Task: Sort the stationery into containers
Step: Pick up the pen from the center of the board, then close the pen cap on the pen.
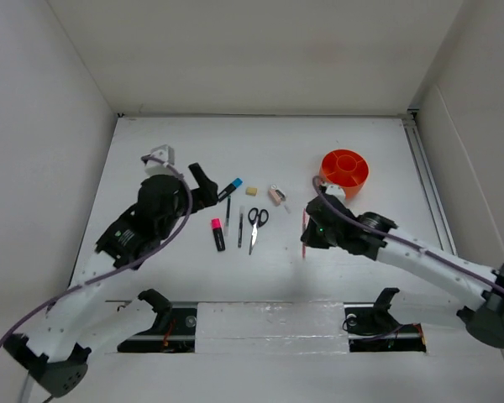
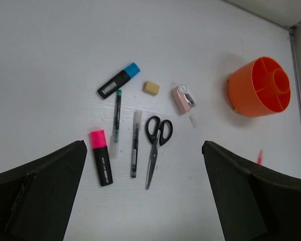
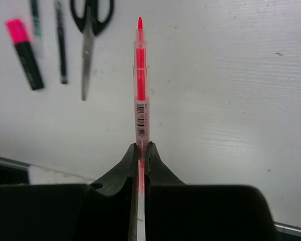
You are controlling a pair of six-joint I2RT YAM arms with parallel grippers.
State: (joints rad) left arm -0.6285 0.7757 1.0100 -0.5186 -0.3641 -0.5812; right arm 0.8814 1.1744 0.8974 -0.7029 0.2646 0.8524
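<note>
My right gripper (image 3: 141, 146) is shut on the pink pencil (image 3: 140, 85), which points away from it well above the table; both show in the top view (image 1: 305, 233). The orange tub (image 1: 344, 172) stands behind it. My left gripper (image 2: 143, 144) is open and empty, hovering above the row of items. In that row lie the pink-and-black highlighter (image 2: 101, 157), two thin dark pens (image 2: 135, 143), the black-handled scissors (image 2: 155, 145), the blue-capped marker (image 2: 118, 81), the cream eraser (image 2: 151, 88) and the pinkish-beige piece (image 2: 182, 98).
White walls enclose the table on the left, back and right. A rail (image 1: 428, 180) runs along the right edge. The arm bases (image 1: 269, 323) sit at the near edge.
</note>
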